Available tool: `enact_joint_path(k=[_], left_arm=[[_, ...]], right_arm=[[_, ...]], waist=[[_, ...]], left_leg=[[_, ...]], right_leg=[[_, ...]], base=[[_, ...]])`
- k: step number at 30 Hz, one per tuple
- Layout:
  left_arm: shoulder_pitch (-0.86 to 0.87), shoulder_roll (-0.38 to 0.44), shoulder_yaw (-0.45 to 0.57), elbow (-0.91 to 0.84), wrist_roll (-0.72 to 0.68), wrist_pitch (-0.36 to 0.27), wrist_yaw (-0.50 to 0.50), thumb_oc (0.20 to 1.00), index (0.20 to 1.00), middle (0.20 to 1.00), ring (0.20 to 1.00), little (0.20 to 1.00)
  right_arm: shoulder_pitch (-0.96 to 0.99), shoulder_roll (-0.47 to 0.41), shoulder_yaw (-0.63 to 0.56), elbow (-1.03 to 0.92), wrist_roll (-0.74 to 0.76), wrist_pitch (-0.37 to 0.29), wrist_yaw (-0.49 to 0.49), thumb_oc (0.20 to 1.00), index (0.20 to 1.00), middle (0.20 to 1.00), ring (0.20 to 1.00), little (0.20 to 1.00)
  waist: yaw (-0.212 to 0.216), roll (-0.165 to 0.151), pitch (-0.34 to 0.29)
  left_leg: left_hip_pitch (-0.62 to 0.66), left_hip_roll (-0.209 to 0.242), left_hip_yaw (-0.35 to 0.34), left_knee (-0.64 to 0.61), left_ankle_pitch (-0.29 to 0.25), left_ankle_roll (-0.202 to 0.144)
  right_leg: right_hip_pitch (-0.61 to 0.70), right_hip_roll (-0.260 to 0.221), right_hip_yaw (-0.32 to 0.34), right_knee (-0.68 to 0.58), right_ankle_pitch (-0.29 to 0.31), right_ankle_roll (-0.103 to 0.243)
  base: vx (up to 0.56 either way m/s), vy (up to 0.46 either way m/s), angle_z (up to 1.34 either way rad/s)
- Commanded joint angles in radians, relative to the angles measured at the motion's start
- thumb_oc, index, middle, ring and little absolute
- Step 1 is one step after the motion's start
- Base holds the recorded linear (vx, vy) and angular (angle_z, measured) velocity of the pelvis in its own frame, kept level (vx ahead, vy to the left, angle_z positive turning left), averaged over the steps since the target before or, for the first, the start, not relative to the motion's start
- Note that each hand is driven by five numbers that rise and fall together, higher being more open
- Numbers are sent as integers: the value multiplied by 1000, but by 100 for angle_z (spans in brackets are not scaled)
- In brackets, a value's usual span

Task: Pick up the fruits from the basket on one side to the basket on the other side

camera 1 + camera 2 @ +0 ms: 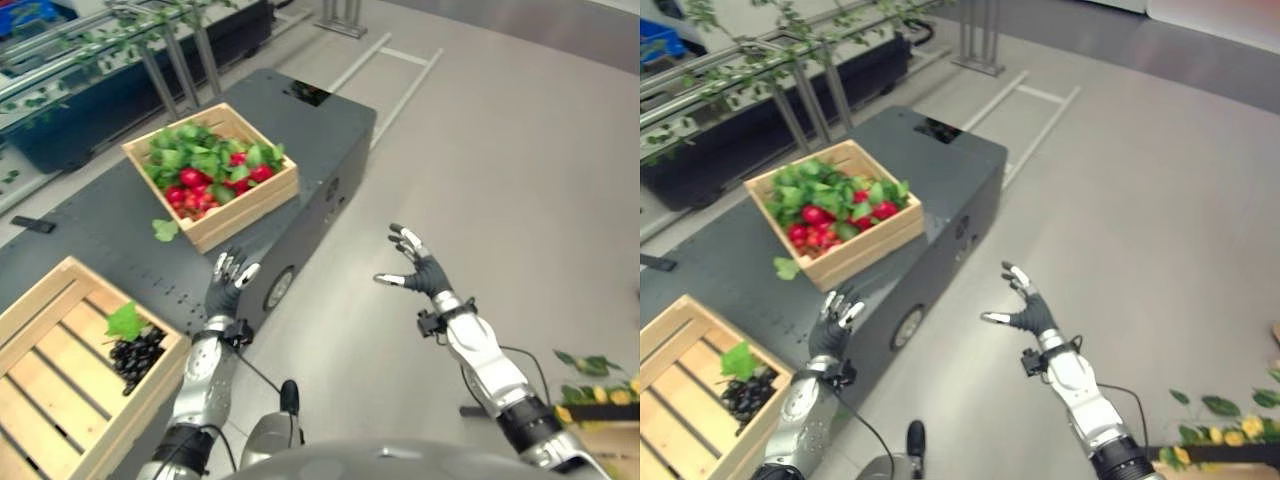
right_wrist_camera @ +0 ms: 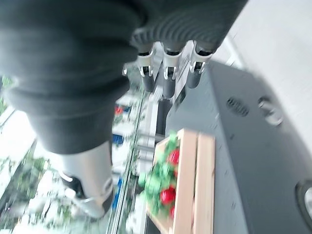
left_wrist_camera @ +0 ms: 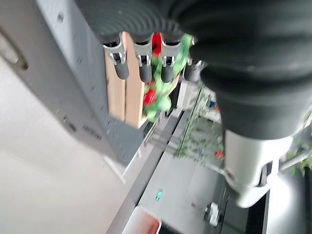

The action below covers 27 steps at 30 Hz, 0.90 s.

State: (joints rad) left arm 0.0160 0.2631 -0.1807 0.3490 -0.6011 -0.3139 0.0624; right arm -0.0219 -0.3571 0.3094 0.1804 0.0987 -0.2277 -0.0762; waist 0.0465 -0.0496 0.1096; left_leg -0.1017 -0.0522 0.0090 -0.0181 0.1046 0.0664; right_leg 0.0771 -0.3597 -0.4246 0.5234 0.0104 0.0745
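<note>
Fruits (image 1: 210,180), red among green leaves, fill the far basket (image 1: 262,196) on the dark surface (image 1: 100,230), just beyond the left robot hand (image 1: 228,280). Both robot hands are open and empty, the right robot hand (image 1: 418,268) over the floor (image 1: 520,170). Beside the left arm, the near basket (image 1: 60,380) holds dark grapes (image 1: 135,355).

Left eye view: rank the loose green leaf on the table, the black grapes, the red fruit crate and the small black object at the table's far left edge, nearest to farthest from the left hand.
Measured from the left hand at the table's near edge:
1. Loose green leaf, just beyond the hand, by the crate's corner.
2. Black grapes, in the near slatted crate, toward the robot; close to the leaf's distance, hard to separate.
3. Red fruit crate, farther back.
4. Small black object, far left.
</note>
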Motion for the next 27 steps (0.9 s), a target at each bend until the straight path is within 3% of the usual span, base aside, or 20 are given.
enact_joint_path(k=[1,3,5,8,9,11,16,19,20,21,22,25,26,27], left_arm=[[-67,20,-16,-27,41,-54,16,1000,1000,1000,1000,1000],[-72,21,-32,-19,59,-50,13,1000,1000,1000,1000,1000],[-73,22,-34,-13,66,-51,18,1000,1000,1000,1000,1000],[-83,18,-48,25,72,-50,25,1000,1000,1000,1000,1000],[-91,11,-55,74,93,-55,33,1000,1000,1000,1000,1000],[-92,4,-64,109,95,-45,26,1000,1000,1000,1000,1000],[-61,-24,-50,263,91,-22,15,1000,1000,1000,1000,1000],[-69,-50,-47,446,112,2,24,1000,1000,1000,1000,1000],[-79,-75,-37,578,104,19,19,1000,1000,1000,1000,1000],[-81,-75,-36,581,104,18,19,1000,1000,1000,1000,1000],[-94,-99,-22,708,103,36,15,1000,1000,1000,1000,1000],[-115,-117,-11,819,113,55,5,1000,1000,1000,1000,1000],[-127,-126,-2,866,120,70,10,1000,1000,1000,1000,1000],[-132,-133,5,897,128,82,5,1000,1000,1000,1000,1000]], right_arm=[[-64,11,-13,-11,0,-33,-19,1000,1000,1000,1000,1000],[-40,11,-15,15,14,-30,-15,1000,1000,1000,1000,1000],[-40,14,-14,37,17,-31,-15,1000,1000,1000,1000,1000],[-44,12,-7,90,29,-29,-17,1000,1000,1000,1000,1000],[-45,11,-1,153,38,-27,-25,1000,1000,1000,1000,1000],[-47,13,9,178,48,-23,-15,1000,1000,1000,1000,1000],[-52,34,30,378,65,-9,-8,1000,1000,1000,1000,1000],[-58,53,44,521,79,0,-11,1000,1000,1000,1000,1000],[-55,69,53,619,90,6,-7,1000,1000,1000,1000,1000],[-57,70,53,622,90,4,-7,1000,1000,1000,1000,1000],[-64,86,57,753,88,14,-10,1000,1000,1000,1000,1000],[-73,101,65,859,84,24,-8,1000,1000,1000,1000,1000],[-74,114,57,908,92,33,-5,1000,1000,1000,1000,1000],[-75,120,48,946,91,39,-7,1000,1000,1000,1000,1000]], waist=[[0,26,23],[-23,37,23],[-26,40,24],[-48,30,25],[-57,24,29],[-59,19,27],[-26,15,-20],[-17,16,-25],[-16,17,-21],[-18,17,-20],[-12,20,-16],[-8,25,-6],[-7,26,0],[-16,27,2]], left_leg=[[97,33,-48,-15,-121,-57],[105,26,-145,-11,-111,-63],[102,25,-176,-10,-108,-68],[102,1,-246,-15,-100,-77],[104,-20,-302,-1,-102,-81],[105,-26,-324,10,-105,-88],[102,1,-330,-2,-108,-117],[97,23,-338,2,-107,-141],[93,37,-347,12,-108,-157],[93,37,-349,13,-108,-157],[78,48,-353,33,-105,-176],[69,60,-365,40,-96,-190],[56,74,-349,38,-80,-199],[35,94,-285,40,-70,-201]], right_leg=[[-152,105,210,-145,3,82],[-171,199,380,-197,-70,70],[-179,203,391,-228,-78,69],[-213,269,483,-352,-71,67],[-217,315,557,-377,-59,63],[-199,325,559,-376,-65,60],[-119,299,476,-479,-51,40],[-89,301,444,-506,-52,29],[-74,303,421,-517,-53,23],[-73,303,419,-518,-53,22],[-60,310,390,-538,-53,16],[-44,324,362,-556,-56,4],[-36,325,337,-564,-57,2],[-35,319,315,-566,-60,3]], base=[[68,17,143],[94,-17,70],[79,-61,131],[159,-76,124],[153,-53,123],[90,-114,136],[84,-205,99],[29,-164,-12],[15,-176,0],[-13,-214,13],[-22,-154,24],[-26,-110,34],[-71,-80,31],[-70,-32,46]])
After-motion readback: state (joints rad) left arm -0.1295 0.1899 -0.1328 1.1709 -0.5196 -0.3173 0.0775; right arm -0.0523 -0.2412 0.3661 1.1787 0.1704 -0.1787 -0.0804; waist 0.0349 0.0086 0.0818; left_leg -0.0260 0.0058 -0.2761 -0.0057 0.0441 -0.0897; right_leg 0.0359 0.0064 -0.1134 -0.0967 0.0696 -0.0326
